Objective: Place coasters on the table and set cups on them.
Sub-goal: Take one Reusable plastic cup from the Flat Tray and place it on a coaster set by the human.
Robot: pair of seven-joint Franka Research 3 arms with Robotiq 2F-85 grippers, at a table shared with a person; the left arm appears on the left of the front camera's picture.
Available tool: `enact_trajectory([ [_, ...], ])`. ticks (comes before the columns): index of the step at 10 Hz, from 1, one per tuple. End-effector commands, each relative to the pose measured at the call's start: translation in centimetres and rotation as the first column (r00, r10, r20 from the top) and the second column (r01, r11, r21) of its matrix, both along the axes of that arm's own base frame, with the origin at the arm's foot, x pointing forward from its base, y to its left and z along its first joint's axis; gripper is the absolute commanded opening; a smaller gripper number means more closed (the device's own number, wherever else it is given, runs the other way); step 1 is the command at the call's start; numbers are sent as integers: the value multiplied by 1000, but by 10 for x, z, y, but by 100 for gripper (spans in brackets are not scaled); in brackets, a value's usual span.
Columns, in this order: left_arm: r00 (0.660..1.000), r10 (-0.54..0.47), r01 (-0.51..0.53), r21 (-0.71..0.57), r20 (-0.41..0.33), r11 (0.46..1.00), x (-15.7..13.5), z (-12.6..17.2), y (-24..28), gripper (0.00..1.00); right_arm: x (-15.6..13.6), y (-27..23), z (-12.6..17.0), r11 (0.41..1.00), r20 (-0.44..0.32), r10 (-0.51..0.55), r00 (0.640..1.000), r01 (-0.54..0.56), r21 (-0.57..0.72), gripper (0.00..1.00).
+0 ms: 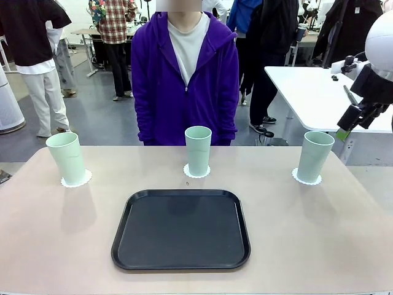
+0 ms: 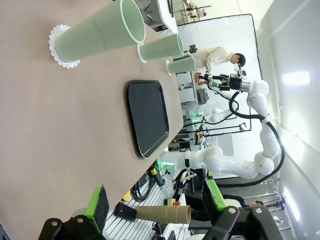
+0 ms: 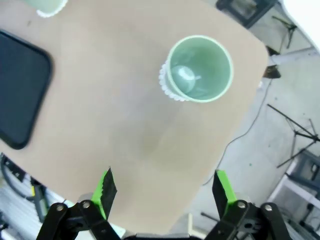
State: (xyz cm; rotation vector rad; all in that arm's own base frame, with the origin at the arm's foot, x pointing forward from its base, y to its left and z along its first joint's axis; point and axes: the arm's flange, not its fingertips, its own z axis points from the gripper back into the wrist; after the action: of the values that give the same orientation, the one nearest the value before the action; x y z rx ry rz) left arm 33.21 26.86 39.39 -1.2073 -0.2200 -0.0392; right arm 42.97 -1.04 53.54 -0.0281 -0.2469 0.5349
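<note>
Smooth beige table (image 1: pixel 55 246) carries three tapered mint cups (image 1: pixel 198 150) on lacy, seemingly paper coasters (image 1: pixel 196 173); both pincers gape empty.

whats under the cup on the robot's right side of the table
A white lacy coaster lies under the right cup; its scalloped edge pokes out around the base on the beige table. The cup covers the coaster's middle.

Place: robotics lab or demo hall.
Evidence, right of frame: white jointed robot arm (image 2: pixel 260 125) with cables, metal stands.
Evidence, upper right: white rectangular work table (image 1: pixel 319 92), people standing behind.
</note>
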Motion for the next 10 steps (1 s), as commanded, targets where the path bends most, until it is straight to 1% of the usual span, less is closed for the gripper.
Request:
enact_trajectory([
  [1,1000,3,-3,0,8,1000,-2,1,2,100,8,-8,3,1000,-36,-15,999,16,17,100],
  [2,1000,3,-3,0,8,1000,-2,1,2,100,0,0,0,1000,0,0,1000,0,0,100],
  [10,1000,3,-3,0,8,1000,-2,1,2,100,0,0,0,1000,0,0,1000,0,0,100],
])
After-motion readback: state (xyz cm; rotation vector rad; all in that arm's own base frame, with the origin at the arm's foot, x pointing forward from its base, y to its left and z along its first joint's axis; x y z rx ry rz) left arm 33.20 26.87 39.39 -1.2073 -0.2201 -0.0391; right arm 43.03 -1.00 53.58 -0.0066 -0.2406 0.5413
